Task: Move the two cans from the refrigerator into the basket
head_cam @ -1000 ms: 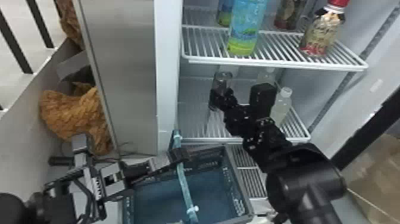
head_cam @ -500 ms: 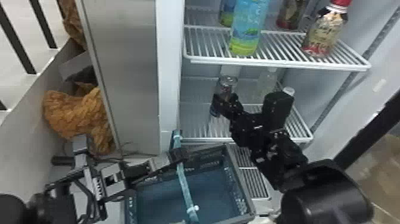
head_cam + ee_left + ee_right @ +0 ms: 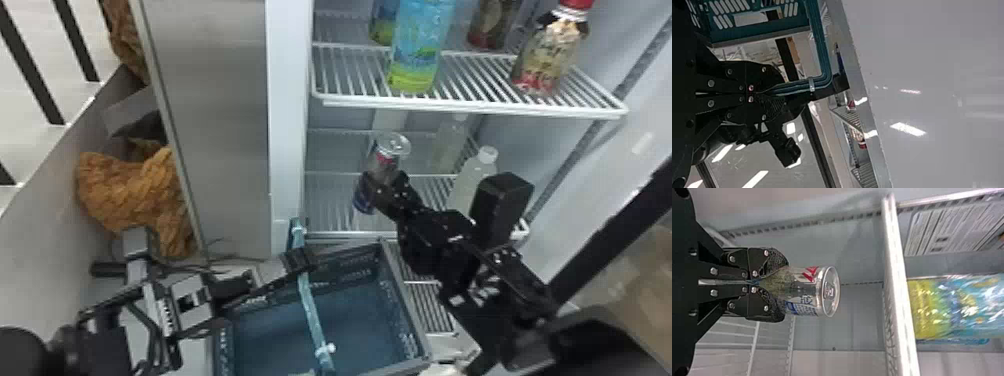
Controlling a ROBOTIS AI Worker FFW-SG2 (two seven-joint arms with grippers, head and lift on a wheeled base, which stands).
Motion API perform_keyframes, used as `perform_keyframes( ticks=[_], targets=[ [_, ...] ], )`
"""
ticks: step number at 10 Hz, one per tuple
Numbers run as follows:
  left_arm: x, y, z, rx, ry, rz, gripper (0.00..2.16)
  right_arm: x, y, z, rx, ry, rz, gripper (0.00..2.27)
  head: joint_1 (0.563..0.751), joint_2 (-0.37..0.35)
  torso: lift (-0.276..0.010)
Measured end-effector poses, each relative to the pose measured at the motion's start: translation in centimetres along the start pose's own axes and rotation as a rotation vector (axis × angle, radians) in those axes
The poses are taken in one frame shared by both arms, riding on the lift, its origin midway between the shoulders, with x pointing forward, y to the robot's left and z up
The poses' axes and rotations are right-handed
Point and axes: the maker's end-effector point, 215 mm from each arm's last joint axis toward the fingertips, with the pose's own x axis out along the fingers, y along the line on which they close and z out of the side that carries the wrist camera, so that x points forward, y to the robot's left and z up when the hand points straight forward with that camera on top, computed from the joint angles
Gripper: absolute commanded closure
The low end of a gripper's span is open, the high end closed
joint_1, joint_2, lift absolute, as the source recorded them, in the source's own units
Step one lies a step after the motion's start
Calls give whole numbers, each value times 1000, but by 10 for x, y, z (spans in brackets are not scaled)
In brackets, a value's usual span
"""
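One can (image 3: 384, 157) has just come nearer and slightly right with my right gripper (image 3: 387, 187) in the head view, so I judge the carry to the basket (image 3: 407, 310) begun. Left wrist view: my left gripper (image 3: 772, 93) pinches the handle (image 3: 824, 58). Right wrist view: my fingers clamp the can's sides.

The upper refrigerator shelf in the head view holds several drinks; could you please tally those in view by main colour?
Blue-and-green bottles: 2
Dark drink with a reddish base: 1
Cream-and-red bottle with a red cap: 1
Total: 4
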Motion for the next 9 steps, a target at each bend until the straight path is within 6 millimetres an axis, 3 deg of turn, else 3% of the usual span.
perform_keyframes(
  ticks=[5,9],
  targets=[
    [0,0,-1,-2,-1,-1,1210,-53,35,-6,45,67,75,1286,695,-131,-219],
    [1,0,-1,-2,0,-3,1210,-84,56,-35,75,181,126,1286,695,-128,-219]
  ],
)
